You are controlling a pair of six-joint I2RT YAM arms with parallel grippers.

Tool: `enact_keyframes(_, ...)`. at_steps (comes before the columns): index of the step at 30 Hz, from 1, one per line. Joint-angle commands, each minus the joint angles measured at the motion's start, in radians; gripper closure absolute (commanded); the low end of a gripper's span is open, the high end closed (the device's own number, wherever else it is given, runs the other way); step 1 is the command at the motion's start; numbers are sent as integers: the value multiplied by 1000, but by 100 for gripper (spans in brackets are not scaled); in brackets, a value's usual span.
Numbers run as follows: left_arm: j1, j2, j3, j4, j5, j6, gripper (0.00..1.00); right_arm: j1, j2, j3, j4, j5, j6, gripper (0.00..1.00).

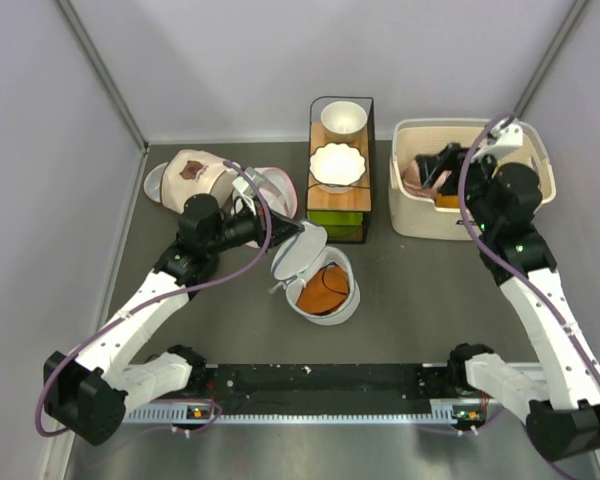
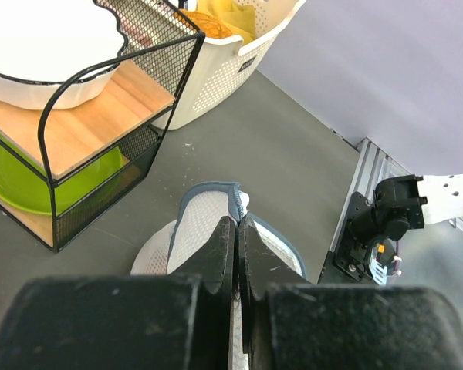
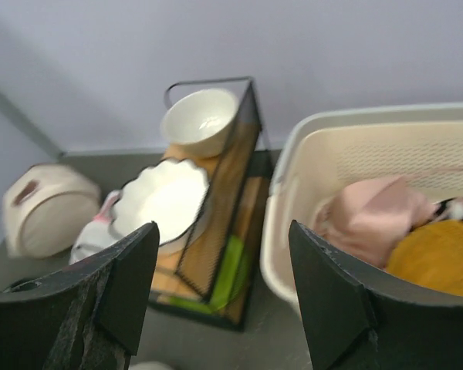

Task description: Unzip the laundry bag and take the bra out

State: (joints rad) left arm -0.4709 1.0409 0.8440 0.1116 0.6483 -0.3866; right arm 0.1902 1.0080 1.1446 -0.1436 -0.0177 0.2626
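Observation:
The laundry bag [image 1: 346, 300], round white mesh with grey trim, lies in the middle of the table with its lid [image 1: 298, 257] swung up and open. The deep-orange bra [image 1: 320, 292] lies inside it, uncovered. My left gripper [image 1: 290, 233] is shut on the raised lid; in the left wrist view the fingers [image 2: 238, 220] pinch the mesh lid [image 2: 197, 227] between them. My right gripper [image 1: 443, 166] hangs over the white basket at the back right, open, and the right wrist view shows nothing in its jaws [image 3: 224, 228].
A black wire rack [image 1: 365, 215] behind the bag holds a white bowl [image 1: 343, 117], a scalloped plate [image 1: 337, 165] and a green plate. The white basket [image 1: 408, 215] holds a pink garment [image 3: 370, 216] and an orange-yellow one [image 3: 440, 258]. A beige mesh bag [image 1: 192, 172] lies at the back left.

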Motion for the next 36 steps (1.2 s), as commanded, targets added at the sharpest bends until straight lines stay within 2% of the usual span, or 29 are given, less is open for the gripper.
enact_keyframes(1, 9, -10, -16, 68, -6, -14, 100, 174, -86, -133, -42, -41, 106, 32)
enact_keyframes(4, 14, -1, -10, 56, 7, -14, 100, 316, -117, -196, -91, 11, 122, 32)
enact_keyframes(8, 25, 4, -10, 46, 10, -14, 100, 565, -114, -256, -99, 53, 168, 32)
enact_keyframes(12, 34, 2, -14, 53, 7, -26, 100, 760, -25, -256, -135, 145, 171, 32)
enact_keyframes(15, 35, 8, -17, 56, 33, -24, 100, 827, 36, -252, -129, 162, 181, 32)
enact_keyframes(22, 43, 8, -43, 83, 45, -31, 100, 844, 202, -313, -79, 157, 175, 33)
enact_keyframes(29, 51, 19, -46, 92, 56, -40, 100, 844, 279, -385, -76, 240, 162, 24)
enact_keyframes(32, 54, 21, -51, 109, 59, -47, 100, 845, 314, -405, -56, 256, 147, 24)
enact_keyframes(35, 55, 27, -51, 123, 60, -58, 100, 844, 357, -437, -1, 251, 141, 26)
enact_keyframes(36, 55, 28, -52, 123, 60, -60, 100, 842, 368, -439, 10, 245, 141, 30)
